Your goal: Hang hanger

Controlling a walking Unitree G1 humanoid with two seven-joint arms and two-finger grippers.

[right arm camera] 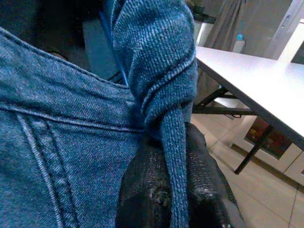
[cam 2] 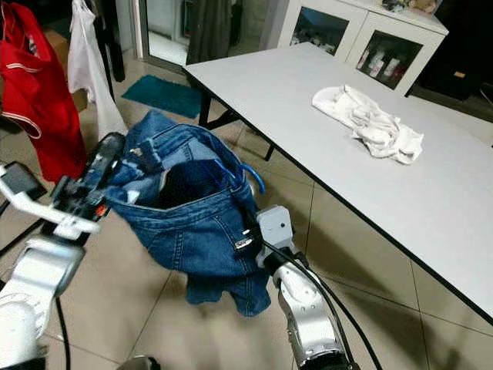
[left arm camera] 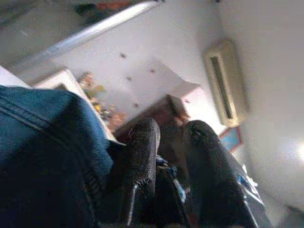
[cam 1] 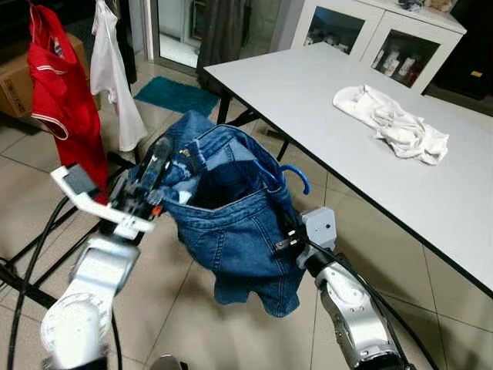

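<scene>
Right pincer grips denim shorts, blue hanger inside

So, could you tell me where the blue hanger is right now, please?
In the head views the blue hanger sits inside the denim shorts held up by the right hand, its hook poking out toward the white table.

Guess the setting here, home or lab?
Likely a home laundry or utility corner: red garment and white garment hanging at left, crumpled white cloth on the white table, glass-door cabinet behind.
</scene>
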